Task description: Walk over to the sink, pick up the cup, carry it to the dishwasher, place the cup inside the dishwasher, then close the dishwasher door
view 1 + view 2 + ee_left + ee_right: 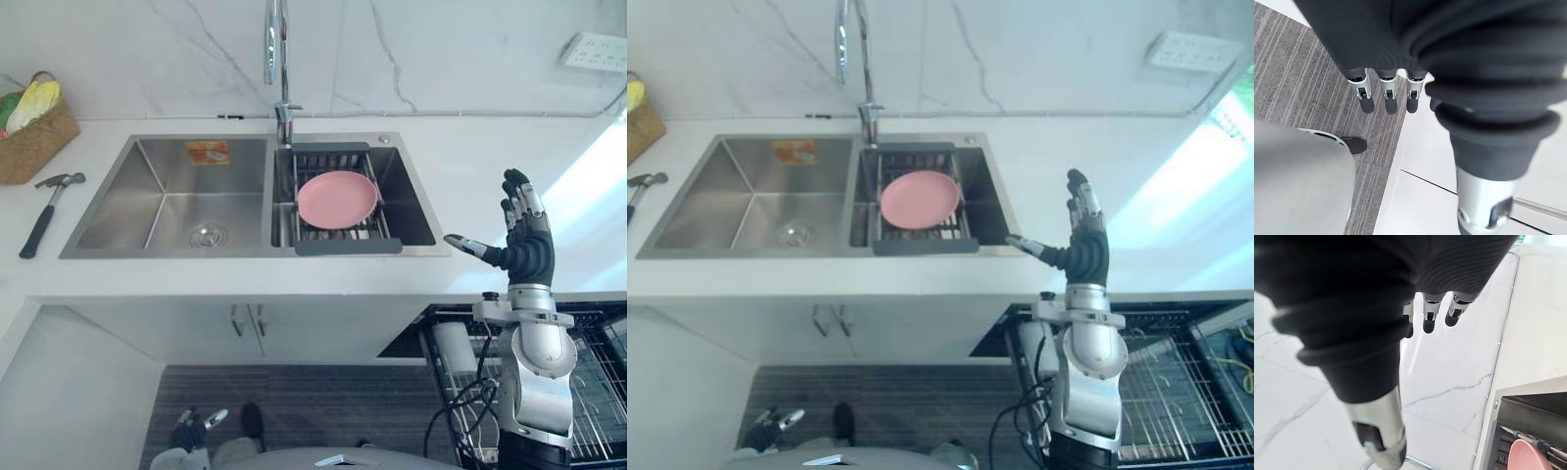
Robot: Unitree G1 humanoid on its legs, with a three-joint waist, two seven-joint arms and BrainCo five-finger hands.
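My right hand (529, 250) is raised over the white counter, right of the sink (108, 201). It is open, fingers straight and thumb spread, holding nothing; the right wrist view shows its fingers (1429, 318) against the marble wall. A pink plate (337, 198) lies on a dark drainer rack (348, 245) in the sink's right basin. The dishwasher's wire rack (598, 392) stands pulled out under the counter at the lower right. A white cylindrical thing (454, 345) lies in it beside my right forearm. My left hand (196, 426) hangs low over the striped carpet, fingers (1387, 95) straight.
A chrome faucet (277, 59) rises behind the sink. A hammer (49, 211) lies on the counter left of the sink, with a woven basket (34, 137) behind it. A white power strip (596, 51) is on the wall at the far right.
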